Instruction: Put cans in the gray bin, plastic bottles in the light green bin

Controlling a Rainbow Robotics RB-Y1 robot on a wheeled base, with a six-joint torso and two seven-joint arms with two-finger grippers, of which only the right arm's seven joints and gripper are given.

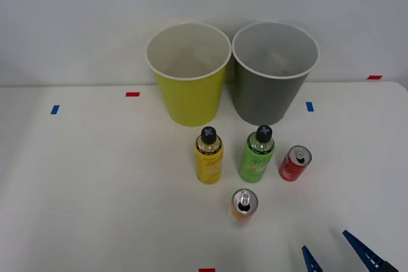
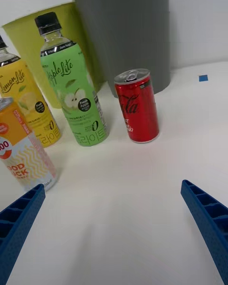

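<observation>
— Front view, opening stage: all four containers stand upright on the white table [image 1: 76, 176], both bins look empty. My right gripper [image 1: 338, 251] hangs wide open, holding nothing.

— Next move?

— I'd say the red can [image 2: 137, 107], smooth metal, nearest: close around it, carry it to the tapered gray bin [image 1: 274, 74] just behind, beside the light green bin [image 1: 189, 74]

2 bottles [image 1: 209, 155] and 2 cans [image 1: 294, 163] (all upright) stand before both bins [image 1: 189, 71].
</observation>
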